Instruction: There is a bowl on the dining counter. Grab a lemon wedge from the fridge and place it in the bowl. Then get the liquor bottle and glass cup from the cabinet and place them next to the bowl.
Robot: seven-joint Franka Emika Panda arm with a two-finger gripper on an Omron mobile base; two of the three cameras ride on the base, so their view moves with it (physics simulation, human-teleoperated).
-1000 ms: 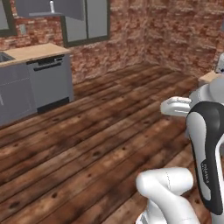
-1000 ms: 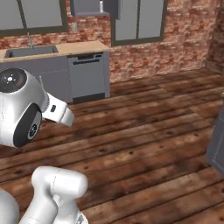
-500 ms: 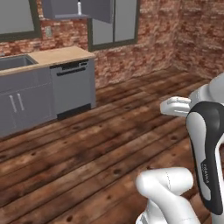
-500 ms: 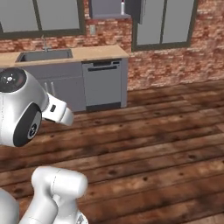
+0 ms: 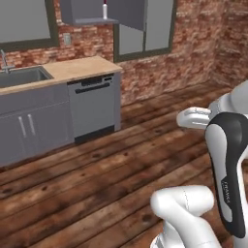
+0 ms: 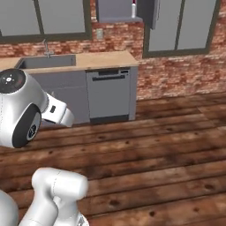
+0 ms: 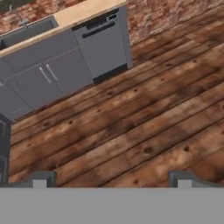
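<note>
Nearest the cameras, the end effector (image 7: pixel 112 178) shows in the hand view as two dark finger tips (image 7: pixel 43 178) spread far apart, its jaws open and holding nothing, hanging above a dark plank floor (image 7: pixel 144 131). In the left base view the white arm (image 5: pixel 227 164) rises at the lower right, and in the right base view it stands at the lower left. Beyond the floor stands a run of grey base cabinets (image 5: pixel 34 127) with a grey dishwasher (image 5: pixel 93 107) at its right end; the hand view looks down on the same dishwasher front and the cabinet doors with their small bar handles. A light wood bench (image 5: pixel 80 68) tops these units, with a grey sink (image 5: pixel 22 76) and tap (image 5: pixel 5 60) set into it on the left. Behind it is a red brick wall (image 5: pixel 193 43) with dark-framed windows. High on that wall an open grey wall cabinet (image 5: pixel 87 12) hangs, and the liquor bottle (image 5: pixel 104 9) stands upright on its shelf, white with a red cap, well apart from the arm; the right base view shows the same bottle at the top of the picture.
</note>
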